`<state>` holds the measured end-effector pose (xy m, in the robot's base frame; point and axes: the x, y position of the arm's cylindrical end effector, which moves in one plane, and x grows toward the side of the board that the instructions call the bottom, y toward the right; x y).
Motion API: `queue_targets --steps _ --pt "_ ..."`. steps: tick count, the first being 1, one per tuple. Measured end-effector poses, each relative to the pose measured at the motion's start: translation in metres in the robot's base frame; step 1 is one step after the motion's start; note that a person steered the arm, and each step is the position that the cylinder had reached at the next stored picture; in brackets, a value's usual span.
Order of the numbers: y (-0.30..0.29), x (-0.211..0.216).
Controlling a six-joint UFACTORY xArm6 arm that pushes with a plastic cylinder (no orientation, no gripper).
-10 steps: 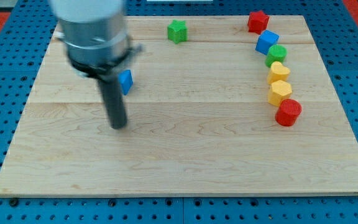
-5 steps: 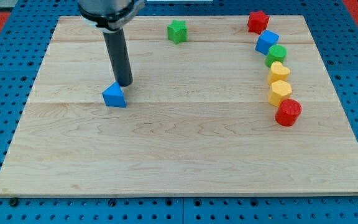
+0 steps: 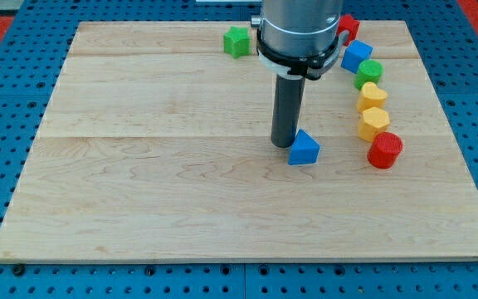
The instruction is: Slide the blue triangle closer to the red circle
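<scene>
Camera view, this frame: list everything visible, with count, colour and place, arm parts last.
blue triangle: 1, blue, right of the board's centre, left of the red circle with a gap.
red circle: 1, red, bottom end of the curved row at the view's right.
yellow blocks: 2, yellow, one behind the other in the row above the red circle; the upper.
green round block: 1, green, above the yellow ones.
blue cube: 1, blue, above the green one.
red star: 1, red, top of the row, partly hidden by the arm.
green star: 1, green, view's top, centre-left.
board: 1, pale wood, on blue pegboard.
my tip: 1, dark rod, touching the blue triangle's left side.
</scene>
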<state>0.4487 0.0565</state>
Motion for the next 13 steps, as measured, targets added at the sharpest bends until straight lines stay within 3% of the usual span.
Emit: queue_targets --steps 3,6,9,11,13 --pt "0.067 0.047" --pt "0.047 0.110" --pt "0.072 0.110" --pt "0.041 0.108" --pt "0.053 0.093"
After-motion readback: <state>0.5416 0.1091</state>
